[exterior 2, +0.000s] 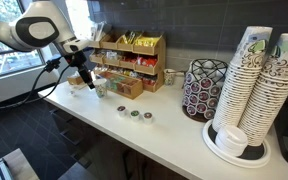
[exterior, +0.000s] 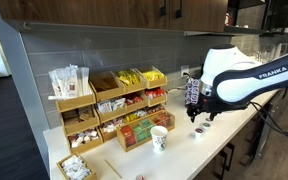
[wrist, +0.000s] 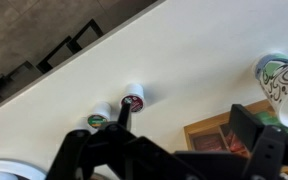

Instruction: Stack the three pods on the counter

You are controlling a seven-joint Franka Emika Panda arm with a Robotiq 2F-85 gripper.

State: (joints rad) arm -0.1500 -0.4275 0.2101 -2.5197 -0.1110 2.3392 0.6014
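Note:
Three small pods lie in a row on the pale counter (exterior 2: 179,145), apart from each other: (exterior 2: 124,110), (exterior 2: 136,114), (exterior 2: 148,117). They show as a small cluster in an exterior view (exterior: 199,129). Two pods show in the wrist view, one red-topped (wrist: 132,100) and one green-topped (wrist: 98,121); the third is hidden there. My gripper (exterior 2: 84,80) hangs above the counter (exterior: 184,152) to one side of the pods, near the paper cup. It is open and empty, with its fingers wide apart in the wrist view (wrist: 184,130).
A white printed paper cup (exterior 2: 100,90) (exterior: 159,138) (wrist: 281,78) stands beside the tiered wooden snack organiser (exterior 2: 129,62) (exterior: 109,105). A wire pod carousel (exterior 2: 204,88) and tall stacks of paper cups (exterior 2: 254,80) stand further along. The counter's front edge runs close to the pods.

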